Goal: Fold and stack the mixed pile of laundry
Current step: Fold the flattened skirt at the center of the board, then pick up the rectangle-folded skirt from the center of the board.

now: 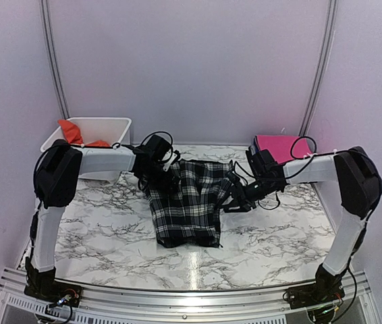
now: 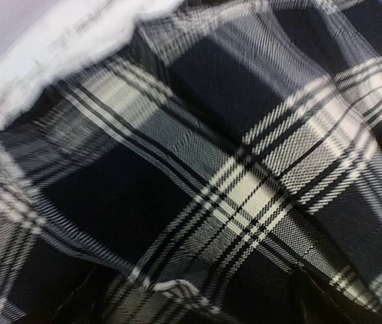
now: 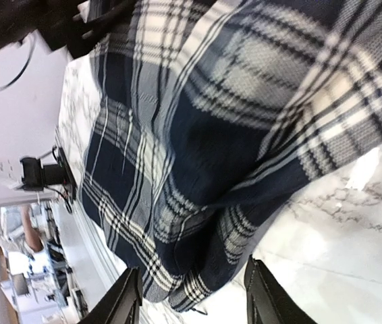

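The black-and-white plaid shirt [image 1: 187, 202] lies partly folded in the middle of the marble table [image 1: 96, 236]. My left gripper [image 1: 167, 177] is pressed down at the shirt's far left corner. In the left wrist view the plaid shirt [image 2: 211, 169] fills the picture and the fingers barely show, spread wide with cloth between them. My right gripper [image 1: 235, 200] is at the shirt's right edge. Its fingers [image 3: 127, 300] stand apart, with the shirt's folded hem [image 3: 198, 283] lying loose between them, touching neither. The orange t-shirt [image 1: 71, 132] hangs over the bin's left rim.
A white plastic bin [image 1: 113, 125] stands at the table's back left, behind my left arm. A folded pink garment [image 1: 279, 145] lies at the back right, just behind my right wrist. White walls close in at the left, back and right.
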Motion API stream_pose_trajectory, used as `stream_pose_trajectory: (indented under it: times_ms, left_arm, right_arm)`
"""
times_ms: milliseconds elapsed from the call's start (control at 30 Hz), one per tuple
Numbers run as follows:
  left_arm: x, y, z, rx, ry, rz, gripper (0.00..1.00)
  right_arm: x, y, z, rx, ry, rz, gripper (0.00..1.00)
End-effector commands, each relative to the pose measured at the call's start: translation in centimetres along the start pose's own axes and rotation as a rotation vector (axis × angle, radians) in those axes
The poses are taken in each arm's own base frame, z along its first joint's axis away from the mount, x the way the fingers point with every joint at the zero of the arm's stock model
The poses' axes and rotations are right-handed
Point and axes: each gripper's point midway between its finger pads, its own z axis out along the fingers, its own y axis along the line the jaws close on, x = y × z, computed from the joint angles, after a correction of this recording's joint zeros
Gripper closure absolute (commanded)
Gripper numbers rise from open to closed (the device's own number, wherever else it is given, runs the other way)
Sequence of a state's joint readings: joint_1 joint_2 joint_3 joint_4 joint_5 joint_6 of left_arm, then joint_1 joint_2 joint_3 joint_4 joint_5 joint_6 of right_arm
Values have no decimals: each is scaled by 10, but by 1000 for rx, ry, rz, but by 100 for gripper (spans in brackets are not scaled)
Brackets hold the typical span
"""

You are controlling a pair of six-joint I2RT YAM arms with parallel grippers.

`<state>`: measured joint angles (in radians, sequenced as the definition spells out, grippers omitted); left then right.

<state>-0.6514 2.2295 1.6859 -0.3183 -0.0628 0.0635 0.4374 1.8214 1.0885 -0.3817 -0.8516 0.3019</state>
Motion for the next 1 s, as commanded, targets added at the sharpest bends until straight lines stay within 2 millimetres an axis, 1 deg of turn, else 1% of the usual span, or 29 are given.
stream_pose_trajectory:
  times_ms: [0,67,100,133,200,267,333,400,467,533,633,733,767,833,867,900,967]
  left_arm:
    - [-54,-9,-82,-26,-190,140,1]
    - [-54,-23,-105,-28,-222,187,1]
    - [-47,-31,-111,-12,-221,203,1]
    - [-44,-38,-123,7,-234,211,1]
    - [-29,-50,-133,37,-233,222,1]
    - [-13,-67,-143,88,-239,246,1]
    - [5,-86,-151,143,-246,288,1]
    - [24,-112,-156,209,-247,350,1]
    - [43,-135,-157,253,-239,421,3]
    - [61,-154,-154,277,-215,483,5]
    - [78,-172,-144,296,-177,536,8]
    - [84,-180,-134,287,-154,578,11]
    - [87,-182,-130,289,-145,589,11]
    - [89,-180,-124,253,-132,606,11]
    - [91,-181,-123,251,-131,618,10]
    - [93,-181,-123,243,-133,630,9]
    - [99,-181,-122,221,-132,665,6]
  right_arm:
    - [-29,1,3,-27,-68,35,54]
    - [-37,3,5,-45,-78,44,56]
    - [-40,5,6,-52,-80,46,57]
    - [-44,8,6,-61,-84,42,59]
    - [-45,11,9,-68,-77,43,60]
    - [-41,6,13,-56,-63,62,60]
    - [-37,-5,18,-35,-51,87,57]
    - [-34,-11,24,-33,-41,104,56]
    - [-34,-13,30,-36,-33,115,56]
    - [-33,-16,36,-28,-24,118,57]
    - [-31,-20,43,-22,-10,134,64]
    - [-31,-19,43,-25,-6,146,78]
    - [-32,-16,41,-29,-7,144,85]
    - [-38,-1,31,-43,-17,127,98]
    - [-41,9,24,-46,-24,113,100]
    - [-42,14,17,-38,-30,102,100]
    - [-36,14,10,-10,-31,99,100]
